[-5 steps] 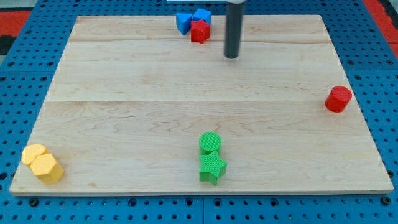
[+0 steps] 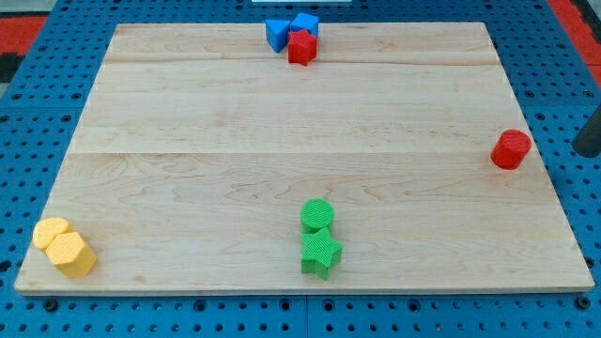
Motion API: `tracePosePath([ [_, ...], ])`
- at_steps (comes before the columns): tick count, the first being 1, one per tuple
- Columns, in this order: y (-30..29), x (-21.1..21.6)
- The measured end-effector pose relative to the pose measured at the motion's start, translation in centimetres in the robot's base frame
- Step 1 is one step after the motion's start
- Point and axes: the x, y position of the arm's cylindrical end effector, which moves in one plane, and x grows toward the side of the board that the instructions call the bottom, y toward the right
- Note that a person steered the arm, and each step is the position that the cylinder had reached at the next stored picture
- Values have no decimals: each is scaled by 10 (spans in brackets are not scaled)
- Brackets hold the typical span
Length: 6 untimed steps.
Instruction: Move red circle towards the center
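The red circle (image 2: 511, 149) sits near the right edge of the wooden board (image 2: 235, 122), about halfway up. My tip (image 2: 589, 152) shows at the view's far right edge, off the board, to the right of the red circle and apart from it. Only the rod's lower end is in view.
A red star (image 2: 301, 46) touches two blue blocks (image 2: 277, 33) (image 2: 305, 23) at the board's top edge. A green circle (image 2: 317, 215) sits just above a green star (image 2: 320, 252) at the bottom middle. Two yellow blocks (image 2: 52, 232) (image 2: 71, 253) lie at the bottom left corner.
The rod has moved from the board's top middle, beside the red star, to the view's far right edge beyond the red circle. No block has moved.
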Motion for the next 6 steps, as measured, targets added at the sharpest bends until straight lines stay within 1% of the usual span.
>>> tracePosePath([
  [1, -16, 2],
  [2, -76, -2],
  [3, -151, -6],
  [4, -222, -21],
  [5, -250, -25],
  [6, -232, -5],
])
